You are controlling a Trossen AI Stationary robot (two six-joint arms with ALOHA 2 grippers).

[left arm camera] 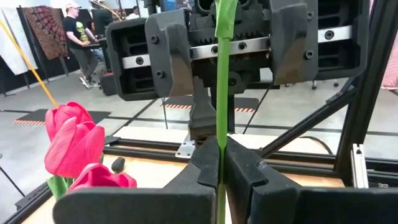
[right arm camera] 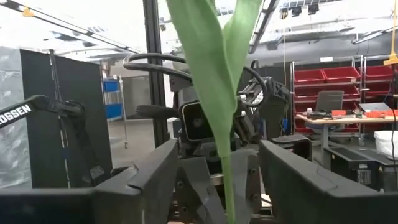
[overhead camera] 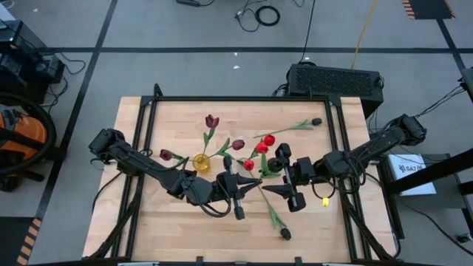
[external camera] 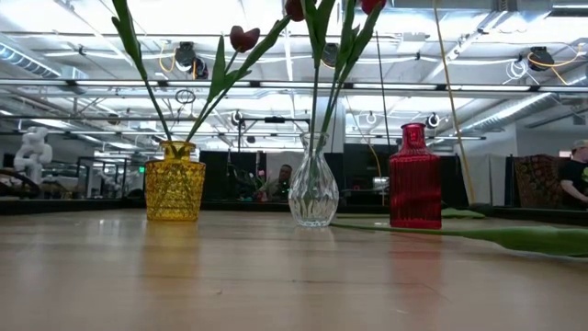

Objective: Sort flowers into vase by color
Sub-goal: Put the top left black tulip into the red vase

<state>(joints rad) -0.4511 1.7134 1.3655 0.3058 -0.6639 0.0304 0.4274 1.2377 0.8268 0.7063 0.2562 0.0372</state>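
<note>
The left gripper (left arm camera: 219,171) pinches a tulip's stem (left arm camera: 221,93); the right gripper (right arm camera: 227,180) stands open around it. Light, floppy; I'd grip the bare stem, never the leaf (right arm camera: 208,68).

White capital letters reading "OSSEN" are seen on a dark robot arm (right arm camera: 38,109) at the left edge of the right wrist view; the start of the word is cut off by the frame edge. A white label (overhead camera: 409,167) with dark print is visible at the right of the high view, beside the table, but its wording cannot be made out. No other text, number or sign can be read in any view.
</note>
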